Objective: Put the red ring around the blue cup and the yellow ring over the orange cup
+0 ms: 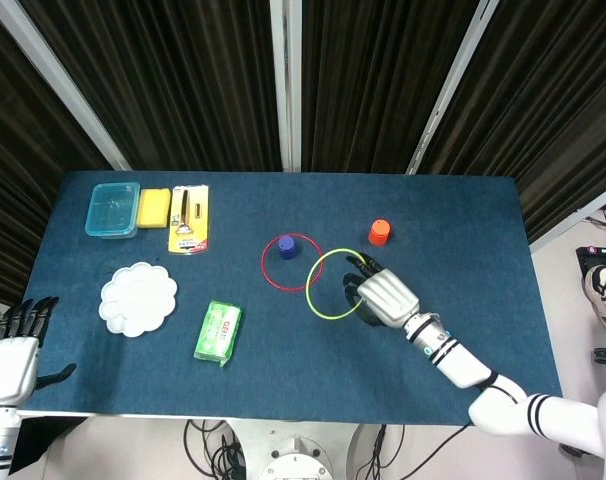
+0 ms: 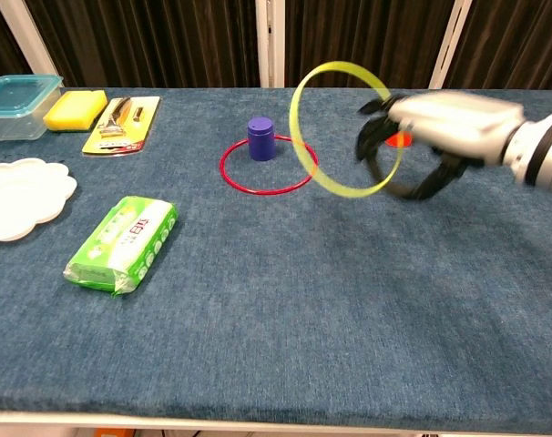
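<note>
My right hand holds the yellow ring by its right side, lifted off the table and tilted up. The orange cup stands just beyond the hand; in the chest view it is almost hidden behind the hand. The red ring lies flat around the blue cup at mid-table. My left hand hangs off the table's left front corner, fingers spread, holding nothing.
A green packet and a white plate lie front left. A teal box, a yellow sponge and a carded tool sit at the back left.
</note>
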Tool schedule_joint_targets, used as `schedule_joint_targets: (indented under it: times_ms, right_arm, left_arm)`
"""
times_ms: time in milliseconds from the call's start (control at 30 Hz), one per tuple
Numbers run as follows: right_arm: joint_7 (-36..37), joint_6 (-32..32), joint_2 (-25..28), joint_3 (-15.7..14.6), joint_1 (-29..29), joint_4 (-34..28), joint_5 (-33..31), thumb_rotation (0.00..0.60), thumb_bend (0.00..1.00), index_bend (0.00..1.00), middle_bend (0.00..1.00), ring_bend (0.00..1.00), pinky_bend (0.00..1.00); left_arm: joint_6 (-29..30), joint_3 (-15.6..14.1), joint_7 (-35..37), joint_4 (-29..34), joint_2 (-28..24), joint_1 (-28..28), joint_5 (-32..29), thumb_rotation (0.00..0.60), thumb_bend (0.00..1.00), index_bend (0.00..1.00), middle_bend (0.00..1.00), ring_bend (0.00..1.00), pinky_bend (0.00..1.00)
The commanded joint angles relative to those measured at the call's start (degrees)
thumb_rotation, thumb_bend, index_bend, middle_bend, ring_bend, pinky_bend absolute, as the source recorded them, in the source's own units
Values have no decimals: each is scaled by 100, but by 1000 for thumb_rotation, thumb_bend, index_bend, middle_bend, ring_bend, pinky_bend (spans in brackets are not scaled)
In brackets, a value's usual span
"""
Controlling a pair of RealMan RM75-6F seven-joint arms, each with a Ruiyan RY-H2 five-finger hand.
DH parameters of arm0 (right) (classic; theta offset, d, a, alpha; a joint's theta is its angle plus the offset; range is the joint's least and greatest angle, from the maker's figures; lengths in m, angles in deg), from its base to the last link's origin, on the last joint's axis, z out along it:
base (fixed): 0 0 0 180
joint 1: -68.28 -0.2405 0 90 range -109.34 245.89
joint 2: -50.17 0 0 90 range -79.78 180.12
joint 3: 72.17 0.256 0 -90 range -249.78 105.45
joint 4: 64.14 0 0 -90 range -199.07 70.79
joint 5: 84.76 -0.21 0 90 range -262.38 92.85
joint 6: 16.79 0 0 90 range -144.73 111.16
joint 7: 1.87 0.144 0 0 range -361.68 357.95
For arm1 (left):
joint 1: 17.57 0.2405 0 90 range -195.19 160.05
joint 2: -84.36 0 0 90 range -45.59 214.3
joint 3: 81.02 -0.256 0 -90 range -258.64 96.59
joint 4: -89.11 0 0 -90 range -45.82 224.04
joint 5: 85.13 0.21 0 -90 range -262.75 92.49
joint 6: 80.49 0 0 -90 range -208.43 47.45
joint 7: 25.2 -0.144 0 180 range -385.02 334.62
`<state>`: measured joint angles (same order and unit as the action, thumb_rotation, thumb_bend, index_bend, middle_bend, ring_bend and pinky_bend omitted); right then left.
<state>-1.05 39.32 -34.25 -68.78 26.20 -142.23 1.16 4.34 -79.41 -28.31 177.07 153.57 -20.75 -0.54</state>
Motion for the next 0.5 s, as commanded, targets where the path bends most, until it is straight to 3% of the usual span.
schedule_joint_targets:
  times_ms: [33, 267, 500]
  right_arm:
    - [63, -429, 379, 320, -88, -22, -575, 600, 348, 699, 292, 0, 0]
    - [-81, -1390, 535, 623, -414, 474, -1515, 600, 351, 699, 291, 0, 0]
    - [-217, -1867, 225, 736, -672, 1054, -2004, 600, 352, 699, 295, 0, 0]
  left_arm:
    - [-13, -3, -12, 10, 1, -7, -1, 600, 97, 56, 53, 0, 0]
    - [-47, -8, -98, 92, -27, -22, -20, 600, 96, 57, 53, 0, 0]
    - [-89, -7, -209, 199, -58, -33, -72, 600, 96, 57, 53, 0, 0]
